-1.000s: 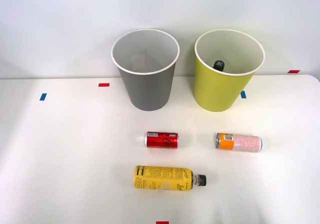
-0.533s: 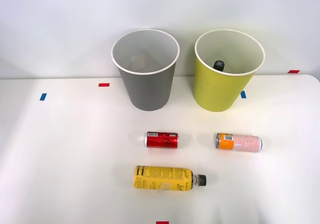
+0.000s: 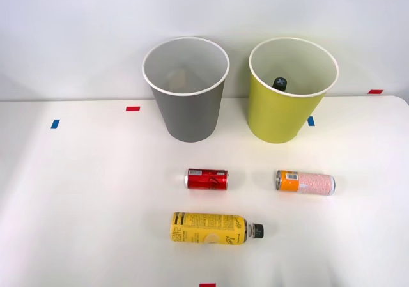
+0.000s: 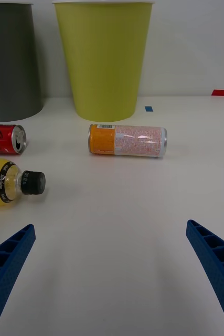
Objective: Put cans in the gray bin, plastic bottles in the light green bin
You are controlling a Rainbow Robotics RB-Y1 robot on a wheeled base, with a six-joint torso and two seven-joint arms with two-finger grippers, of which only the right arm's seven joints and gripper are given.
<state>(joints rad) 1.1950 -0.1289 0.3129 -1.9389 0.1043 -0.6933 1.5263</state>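
Two cans lie on their sides on the white table: a short red can (image 3: 206, 179) (image 4: 4, 138) and a pink-white speckled can with an orange band (image 3: 305, 182) (image 4: 127, 140). Nearer the front edge lies a yellow-labelled plastic bottle (image 3: 213, 228) (image 4: 7, 181) with a black cap. At the back stand the gray bin (image 3: 186, 89) (image 4: 11, 60) and the light green bin (image 3: 292, 90) (image 4: 105, 58), with a black-capped bottle (image 3: 280, 83) inside the green one. My right gripper (image 4: 110, 262) is open, low over the table, with nothing between its blue fingers (image 4: 216, 260); the speckled can lies ahead of it.
Small red (image 3: 132, 108) and blue (image 3: 55, 124) tape marks dot the table. A white wall rises just behind the bins. The table's right edge curves away at the far right near a red mark (image 3: 375, 91).
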